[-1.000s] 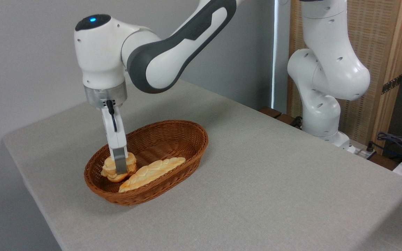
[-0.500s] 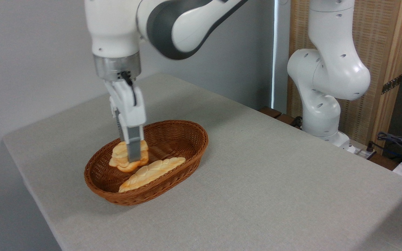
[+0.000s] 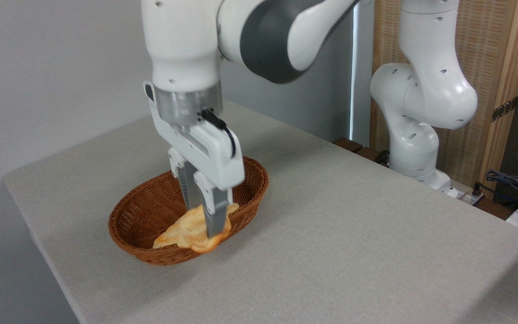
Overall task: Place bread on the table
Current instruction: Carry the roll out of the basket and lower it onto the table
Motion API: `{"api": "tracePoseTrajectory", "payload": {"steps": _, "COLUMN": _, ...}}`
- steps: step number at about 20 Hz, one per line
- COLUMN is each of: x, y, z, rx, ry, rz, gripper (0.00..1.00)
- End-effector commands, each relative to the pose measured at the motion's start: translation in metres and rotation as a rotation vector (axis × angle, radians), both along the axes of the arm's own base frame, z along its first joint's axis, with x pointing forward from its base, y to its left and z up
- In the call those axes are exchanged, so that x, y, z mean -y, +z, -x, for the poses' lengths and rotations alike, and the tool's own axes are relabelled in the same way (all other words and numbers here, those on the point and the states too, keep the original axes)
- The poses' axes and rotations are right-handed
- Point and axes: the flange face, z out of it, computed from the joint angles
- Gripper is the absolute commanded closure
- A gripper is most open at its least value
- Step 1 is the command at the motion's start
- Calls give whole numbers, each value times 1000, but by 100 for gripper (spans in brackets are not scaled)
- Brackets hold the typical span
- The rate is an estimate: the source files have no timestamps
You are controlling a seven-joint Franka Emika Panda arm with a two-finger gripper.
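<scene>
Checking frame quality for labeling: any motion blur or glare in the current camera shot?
Camera view: motion blur smears the gripper and the bread it holds, so the bun's edges merge with the braided loaf behind it. The basket, table and arm base are sharp. Lighting is soft and even; faint shadow beside the basket, no glare.

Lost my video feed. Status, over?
Claw shut on bread, carried above the basket. Braided loaf partly hidden behind it. Table cloth bare to the right.
</scene>
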Motion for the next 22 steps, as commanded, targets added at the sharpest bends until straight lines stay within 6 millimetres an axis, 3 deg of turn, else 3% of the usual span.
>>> {"api": "tracePoseTrajectory", "payload": {"steps": 1, "x": -24, "y": -20, "z": -3, "rx": -42, "ry": 33, "rz": -7, "gripper": 42}}
{"api": "tracePoseTrajectory", "payload": {"steps": 3, "x": -27, "y": -42, "z": -10, "rx": -77, "ry": 36, "rz": -14, "gripper": 41}}
{"api": "tracePoseTrajectory", "payload": {"steps": 4, "x": -27, "y": -48, "z": -11, "rx": -86, "ry": 37, "rz": -17, "gripper": 38}}
{"api": "tracePoseTrajectory", "payload": {"steps": 5, "x": -27, "y": -60, "z": -14, "rx": -106, "ry": 34, "rz": -23, "gripper": 28}}
{"api": "tracePoseTrajectory", "payload": {"steps": 7, "x": -27, "y": -71, "z": -16, "rx": -120, "ry": 15, "rz": -26, "gripper": 25}}
{"api": "tracePoseTrajectory", "payload": {"steps": 12, "x": -35, "y": -73, "z": -17, "rx": -121, "ry": -36, "rz": -39, "gripper": 0}}
{"api": "tracePoseTrajectory", "payload": {"steps": 22, "x": -35, "y": -60, "z": -19, "rx": -90, "ry": -32, "rz": -39, "gripper": 0}}
